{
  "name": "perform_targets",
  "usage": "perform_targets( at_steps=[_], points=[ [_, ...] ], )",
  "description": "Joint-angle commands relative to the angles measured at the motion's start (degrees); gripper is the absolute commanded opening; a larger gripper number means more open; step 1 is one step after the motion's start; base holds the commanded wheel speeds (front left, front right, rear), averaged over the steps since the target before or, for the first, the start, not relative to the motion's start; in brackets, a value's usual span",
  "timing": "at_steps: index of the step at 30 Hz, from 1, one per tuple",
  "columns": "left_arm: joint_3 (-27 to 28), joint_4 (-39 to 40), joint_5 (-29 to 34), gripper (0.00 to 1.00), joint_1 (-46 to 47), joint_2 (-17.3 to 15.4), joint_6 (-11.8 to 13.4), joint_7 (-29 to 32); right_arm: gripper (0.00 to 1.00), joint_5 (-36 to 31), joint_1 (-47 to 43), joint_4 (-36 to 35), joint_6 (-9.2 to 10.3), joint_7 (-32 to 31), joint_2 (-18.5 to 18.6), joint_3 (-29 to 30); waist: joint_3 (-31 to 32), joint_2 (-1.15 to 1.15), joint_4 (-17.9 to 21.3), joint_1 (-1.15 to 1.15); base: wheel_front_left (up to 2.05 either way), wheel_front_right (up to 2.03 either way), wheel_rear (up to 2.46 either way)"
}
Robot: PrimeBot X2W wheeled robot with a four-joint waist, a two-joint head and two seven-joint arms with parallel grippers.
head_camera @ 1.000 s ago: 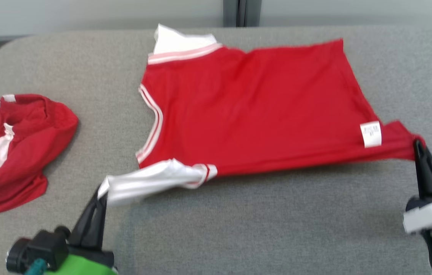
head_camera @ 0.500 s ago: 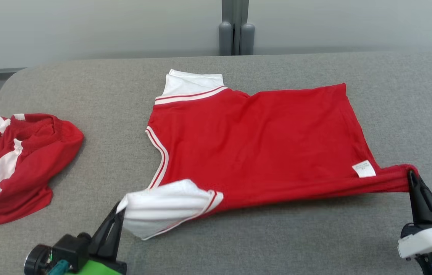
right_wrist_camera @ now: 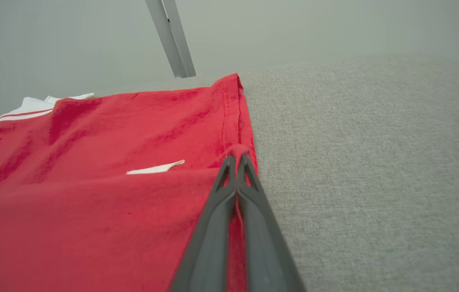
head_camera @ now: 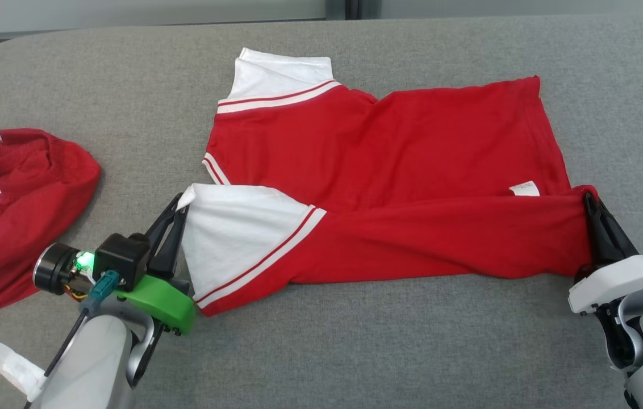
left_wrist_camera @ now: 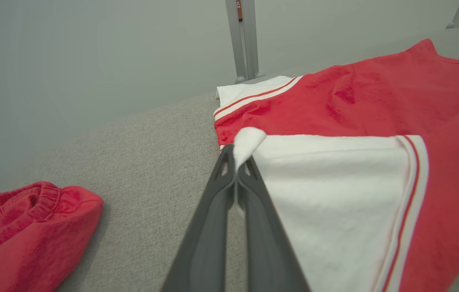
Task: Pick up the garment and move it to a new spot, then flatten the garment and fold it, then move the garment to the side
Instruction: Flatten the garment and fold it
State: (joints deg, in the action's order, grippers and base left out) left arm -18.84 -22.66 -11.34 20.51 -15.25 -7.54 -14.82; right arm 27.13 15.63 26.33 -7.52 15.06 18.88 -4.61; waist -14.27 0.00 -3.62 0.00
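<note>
The red garment (head_camera: 389, 165) lies mid-table (head_camera: 355, 352), near edge folded over; the left gripper (head_camera: 178, 205) clamps its white sleeve (head_camera: 236, 233), the right gripper (head_camera: 588, 200) its hem corner (head_camera: 574, 196) (both pinched tight), presumably to carry the fold evenly.

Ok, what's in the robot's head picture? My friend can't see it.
A red shirt lies on a grey table, its near edge doubled over the middle. The left gripper pinches its white sleeve, and the right gripper pinches its hem corner. A crumpled red and white garment sits at the left.
</note>
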Motion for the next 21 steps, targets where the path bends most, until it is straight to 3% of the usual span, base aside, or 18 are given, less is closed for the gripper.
perform_targets(
  at_steps=[1, 2, 3, 4, 5, 6, 10, 15, 21],
  points=[
    [-0.1, -1.0, 0.3, 0.0, 1.7, -0.3, 0.2, -0.4, 0.0, -0.6, 1.3, 1.0, 0.05, 0.2, 0.1, -0.2, -1.7, 0.0, -0.4, 0.0, 0.0, 0.0, 0.0],
    [-0.3, -1.3, 0.2, 0.0, 2.7, 0.0, 0.2, -0.4, 0.0, -0.8, 1.9, 1.5, 0.05, 0.2, 0.1, -0.4, -1.9, 0.0, -0.5, 0.0, 0.0, 0.0, 0.0],
    [-0.4, -1.6, 0.0, 0.16, 3.3, 0.1, 0.2, -0.4, 0.09, -0.9, 2.3, 1.9, 0.05, 0.2, 0.1, -0.7, -2.1, 0.0, -0.6, 0.0, 0.0, 0.0, 0.0],
    [-0.8, -2.2, -0.2, 0.37, 3.8, 0.3, 0.2, -0.4, 0.39, -1.0, 2.7, 2.0, 0.05, 0.2, 0.1, -0.9, -2.3, 0.0, -0.6, 0.0, 0.0, 0.0, 0.0],
    [-1.3, -2.7, -0.6, 0.72, 4.0, 0.5, 0.2, -0.4, 0.99, -1.0, 2.8, 2.2, 0.05, 0.2, 0.1, -1.0, -2.4, 0.0, -0.7, 0.0, 0.0, 0.0, 0.0],
    [-1.5, -3.5, -0.8, 1.0, 4.3, 0.5, 0.2, -0.4, 1.0, -1.0, 3.0, 2.1, 0.05, 0.2, 0.1, -0.9, -2.5, 0.0, -0.7, 0.0, 0.0, 0.0, 0.0],
    [-1.0, -3.6, -0.4, 1.0, 4.7, 1.1, 0.3, -0.4, 1.0, -2.1, 1.9, -0.1, 0.05, 0.2, 0.1, 1.0, -2.2, 0.0, -0.7, 0.0, 0.0, 0.0, 0.0],
    [2.1, -1.0, -2.4, 1.0, -1.4, 2.4, 1.2, -0.3, 1.0, -2.8, -2.1, -4.2, 0.05, 0.2, -0.5, 3.5, -0.6, 0.0, -0.2, 0.0, 0.0, 0.0, 0.0],
    [3.2, -1.3, -11.0, 1.0, -9.7, 5.2, 0.6, 2.1, 1.0, -1.0, -8.0, -7.0, 0.05, 0.2, -1.1, 5.0, 0.9, 0.0, 0.0, 0.0, 0.0, 0.0, 0.0]
  ],
)
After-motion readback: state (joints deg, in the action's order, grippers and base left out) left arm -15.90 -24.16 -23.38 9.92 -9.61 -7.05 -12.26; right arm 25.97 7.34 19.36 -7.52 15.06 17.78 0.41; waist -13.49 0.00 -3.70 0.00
